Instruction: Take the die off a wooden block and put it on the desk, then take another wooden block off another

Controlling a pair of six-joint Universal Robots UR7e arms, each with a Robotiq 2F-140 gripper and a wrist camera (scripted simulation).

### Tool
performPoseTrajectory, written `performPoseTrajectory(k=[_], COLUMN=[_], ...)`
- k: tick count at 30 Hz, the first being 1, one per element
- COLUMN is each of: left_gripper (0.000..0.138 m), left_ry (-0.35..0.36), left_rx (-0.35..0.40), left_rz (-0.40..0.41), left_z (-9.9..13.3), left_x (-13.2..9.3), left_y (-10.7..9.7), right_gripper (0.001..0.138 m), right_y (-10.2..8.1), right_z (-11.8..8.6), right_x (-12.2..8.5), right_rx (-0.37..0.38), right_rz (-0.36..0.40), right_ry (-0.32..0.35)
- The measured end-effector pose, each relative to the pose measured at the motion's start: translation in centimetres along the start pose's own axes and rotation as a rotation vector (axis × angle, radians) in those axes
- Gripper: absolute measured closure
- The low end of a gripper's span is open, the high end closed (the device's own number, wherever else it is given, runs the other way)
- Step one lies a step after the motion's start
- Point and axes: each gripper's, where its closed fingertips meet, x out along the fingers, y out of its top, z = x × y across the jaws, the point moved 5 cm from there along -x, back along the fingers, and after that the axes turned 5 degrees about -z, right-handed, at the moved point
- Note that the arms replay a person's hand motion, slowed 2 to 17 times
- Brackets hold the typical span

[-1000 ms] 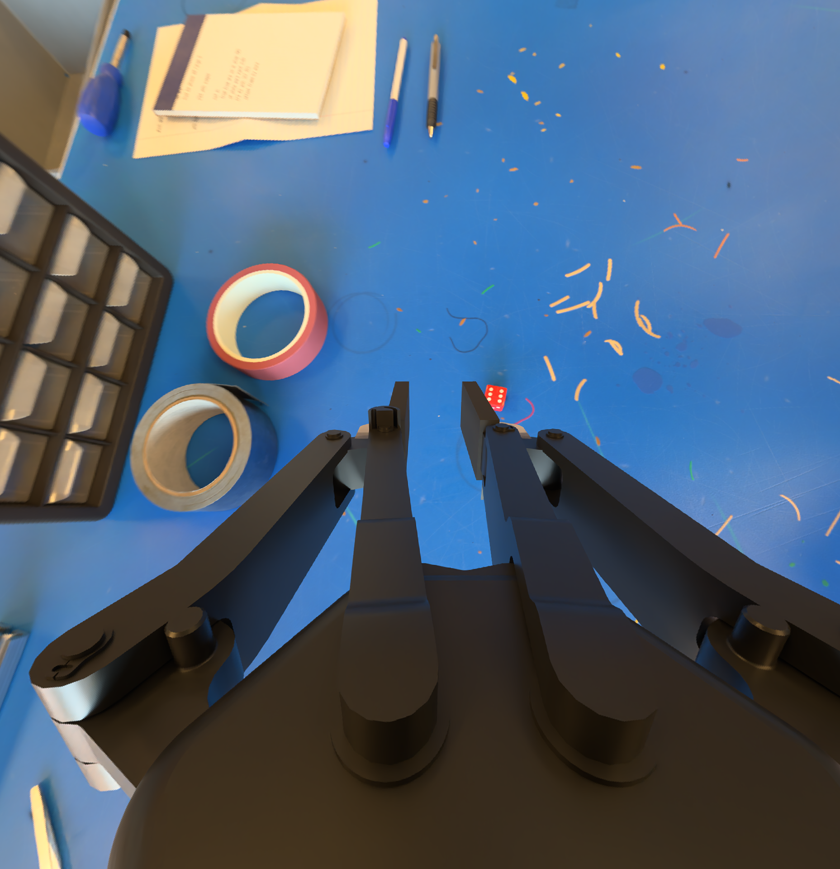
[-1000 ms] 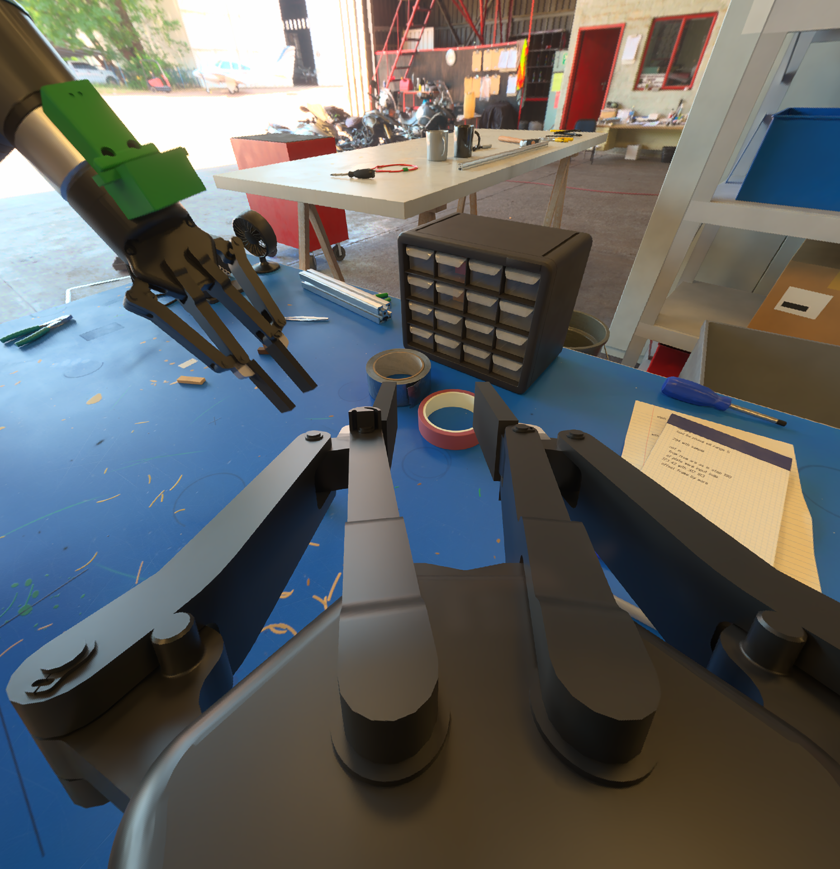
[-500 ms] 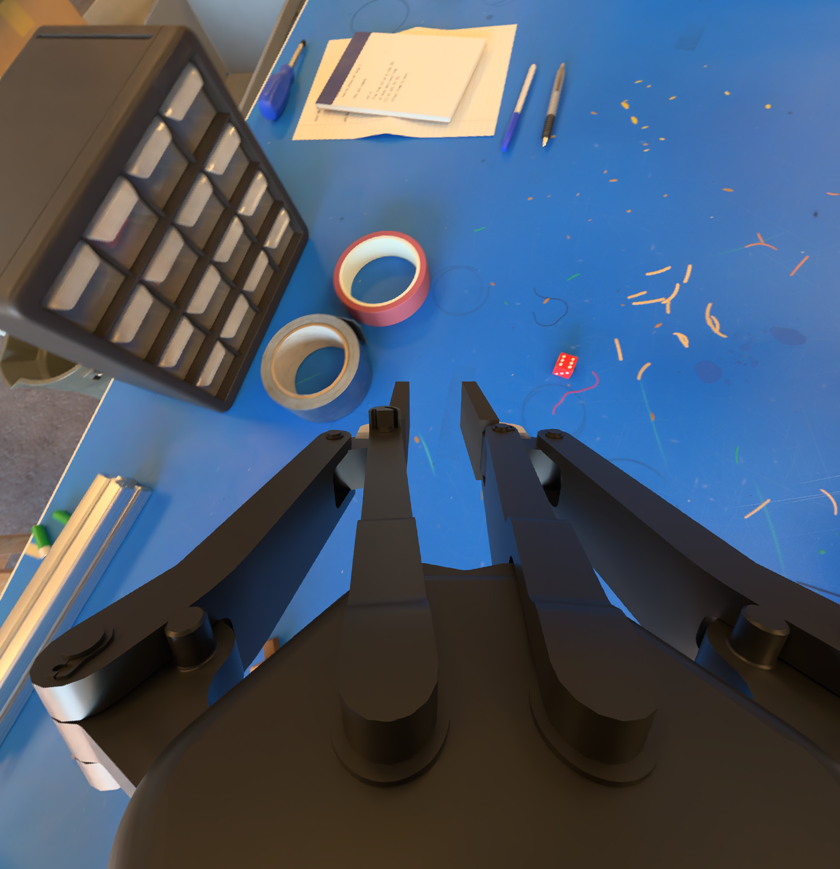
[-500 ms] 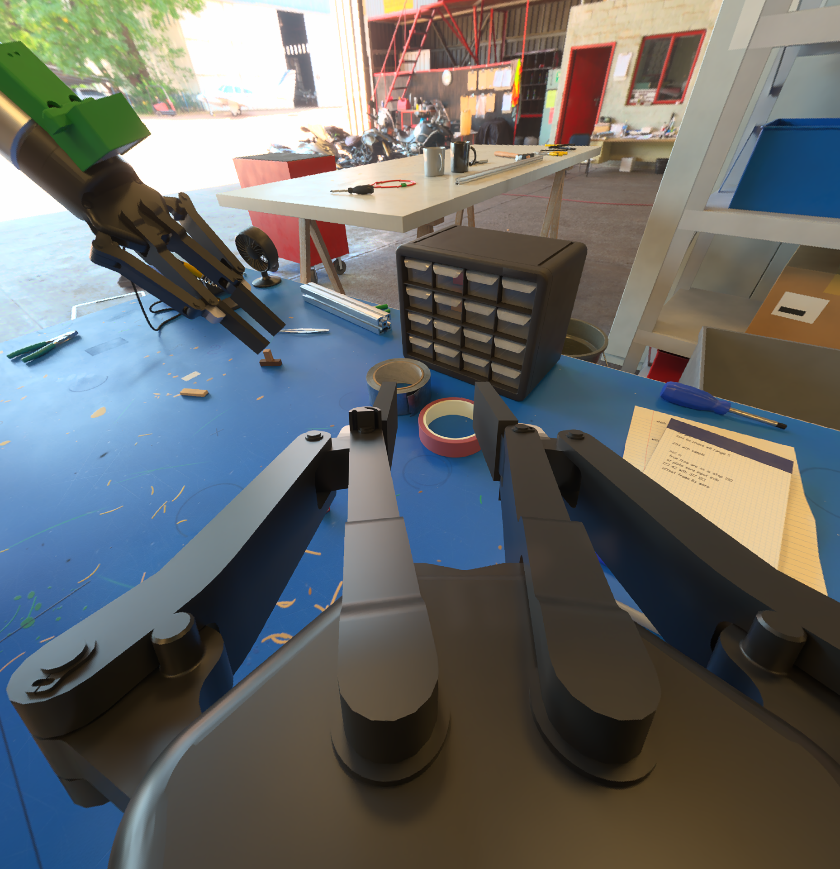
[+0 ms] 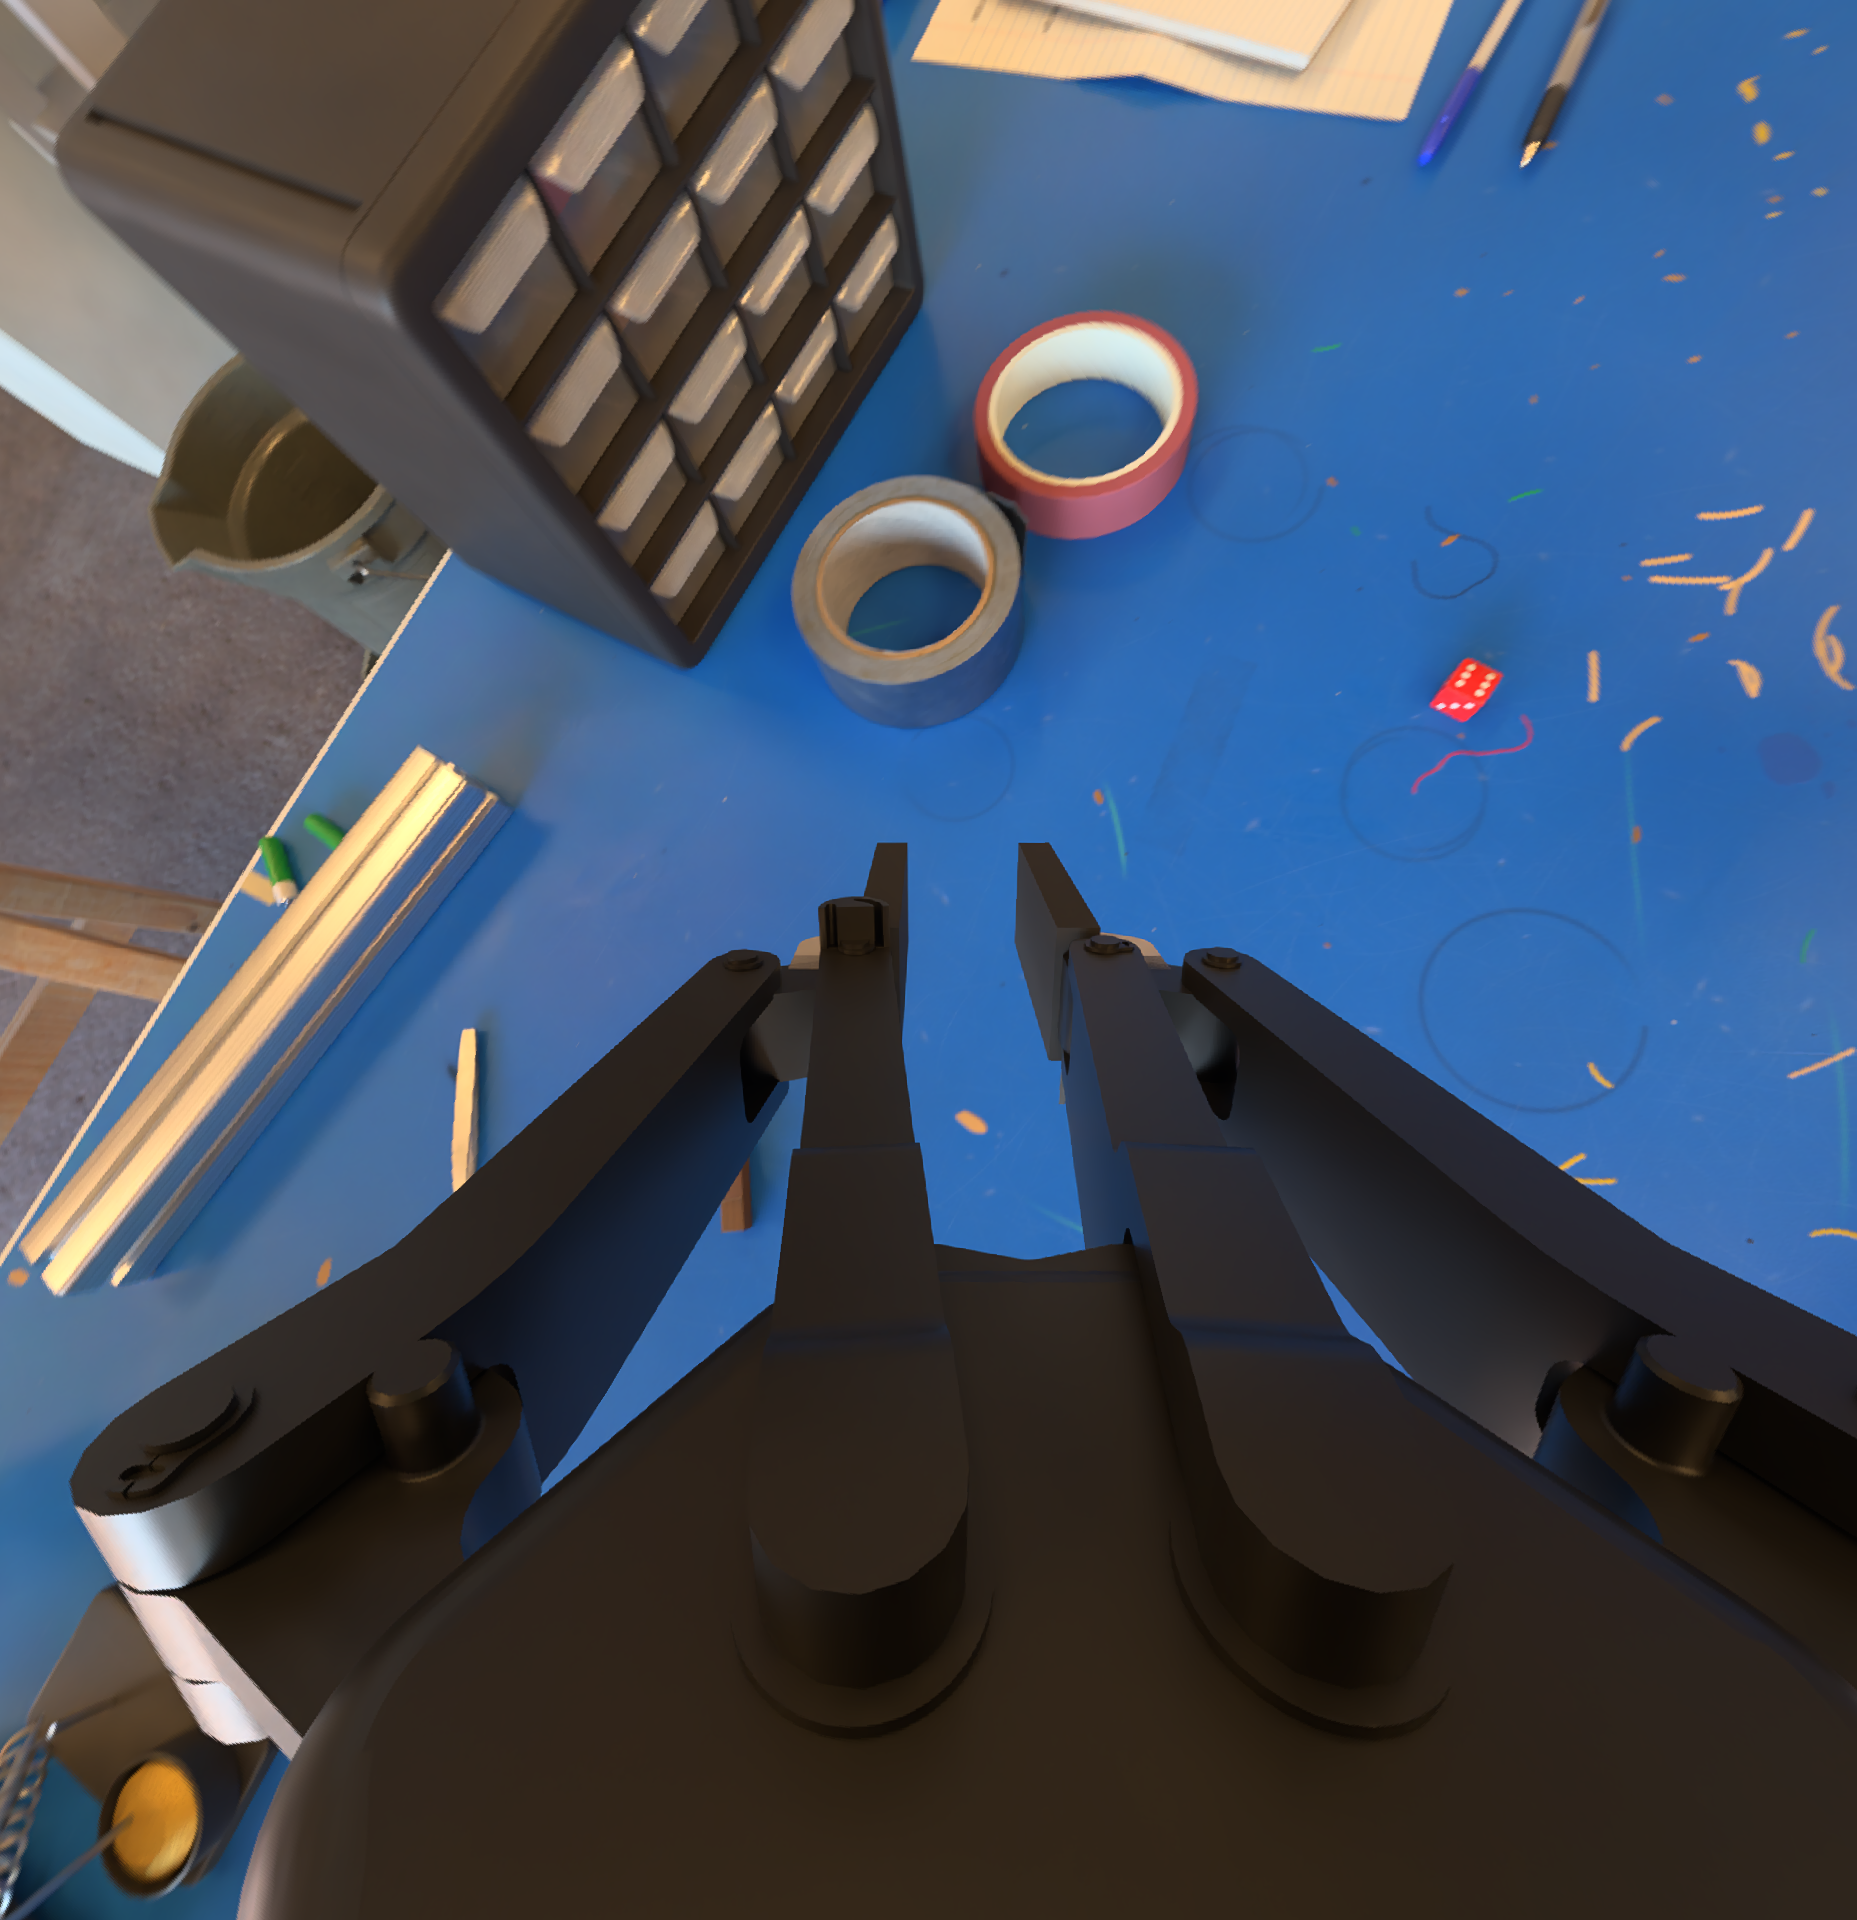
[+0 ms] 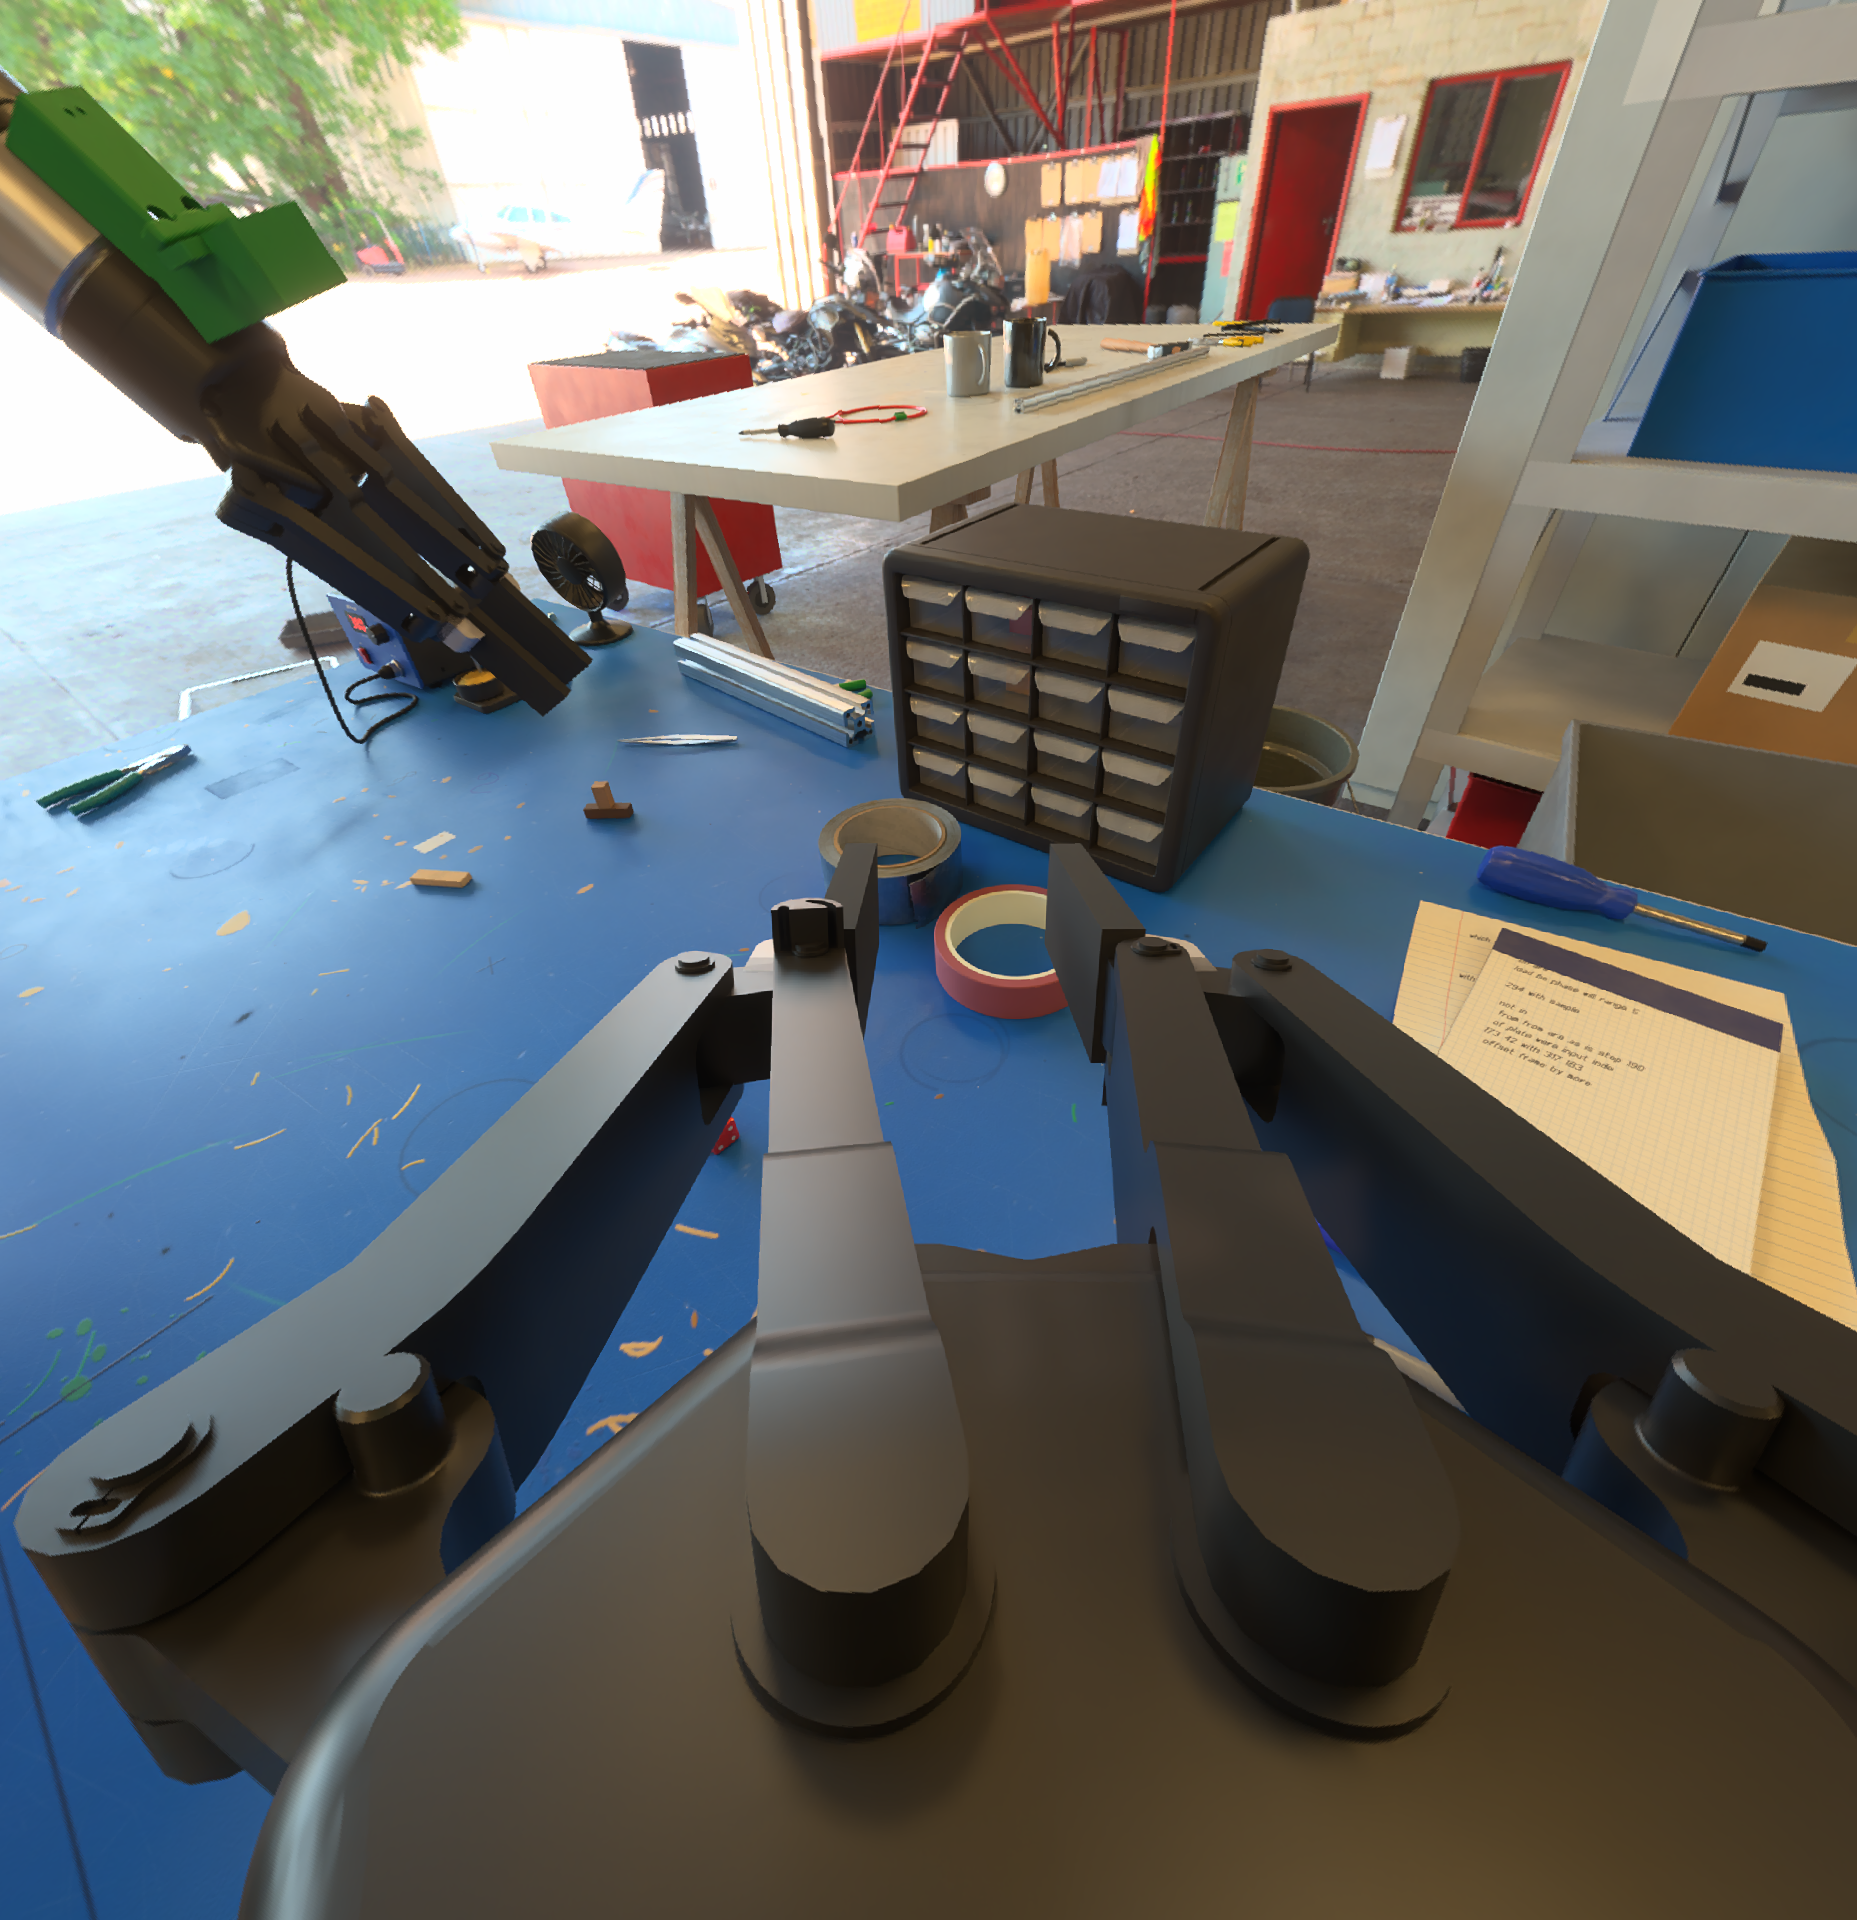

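The red die (image 5: 1465, 689) lies on the blue desk (image 5: 1267, 935), ahead and right of my left gripper (image 5: 960, 883), which is open and empty high above the desk. In the right wrist view the die (image 6: 726, 1136) peeks out beside my right gripper (image 6: 960, 894), also open and empty. A small wooden block stands on a flat one (image 6: 607, 805) at mid-left, below and right of the left gripper (image 6: 545, 691). Another flat wooden block (image 6: 441, 879) lies apart. In the left wrist view a brown block sliver (image 5: 737, 1200) shows behind a finger link.
A dark drawer cabinet (image 6: 1090, 686), grey tape roll (image 6: 888, 836) and red tape roll (image 6: 997, 951) stand ahead. An aluminium profile (image 6: 773, 681), tweezers (image 6: 680, 740), pliers (image 6: 113, 779), a notepad (image 6: 1630, 1070) and a blue screwdriver (image 6: 1589, 894) lie around. The desk edge (image 5: 280, 790) is left.
My left gripper has lifted and swung away from the die toward the far side of the desk. The die stays where it lay. The right gripper has moved slightly.
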Motion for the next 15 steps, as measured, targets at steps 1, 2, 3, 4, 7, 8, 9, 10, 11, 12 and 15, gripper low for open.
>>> performPoseTrajectory(k=[1,2,3,4,7,8,9,10,11,12,15], left_gripper=[0.11,0.11,0.11,0.111,0.111,0.111,0.111,0.111,0.111,0.111,0.111], left_ry=[0.006,0.012,0.018,0.024,0.036,0.04,0.043,0.046,0.047,0.049,0.051], left_rx=[-0.009,-0.018,-0.027,-0.035,-0.053,-0.058,-0.063,-0.067,-0.071,-0.075,-0.085], left_rz=[-0.01,-0.019,-0.029,-0.04,-0.072,-0.083,-0.094,-0.105,-0.115,-0.124,-0.152], left_z=[-0.5,-1.0,-1.4,-1.9,-3.1,-3.5,-3.9,-4.3,-4.6,-4.9,-5.8], left_x=[0.0,0.0,0.0,0.0,0.1,0.2,0.3,0.4,0.5,0.6,1.0], left_y=[-0.4,-0.8,-1.2,-1.6,-2.7,-3.1,-3.5,-3.9,-4.2,-4.6,-5.6], right_gripper=[0.095,0.095,0.095,0.095,0.095,0.095,0.095,0.095,0.095,0.095,0.095], right_y=[0.0,0.0,0.0,0.0,0.0,0.0,0.0,0.0,0.0,0.0,0.0], right_z=[0.0,0.0,0.0,-0.1,-0.1,-0.1,-0.2,-0.2,-0.2,-0.3,-0.3], right_x=[0.0,0.1,0.2,0.2,0.4,0.4,0.5,0.5,0.6,0.7,0.8], right_rx=[0.0,0.0,0.0,-0.001,-0.004,-0.005,-0.006,-0.007,-0.009,-0.011,-0.016], right_rz=[-0.001,-0.002,-0.004,-0.005,-0.011,-0.014,-0.016,-0.018,-0.021,-0.023,-0.031], right_ry=[0.0,0.001,0.001,0.001,0.002,0.002,0.002,0.002,0.002,0.002,0.0])
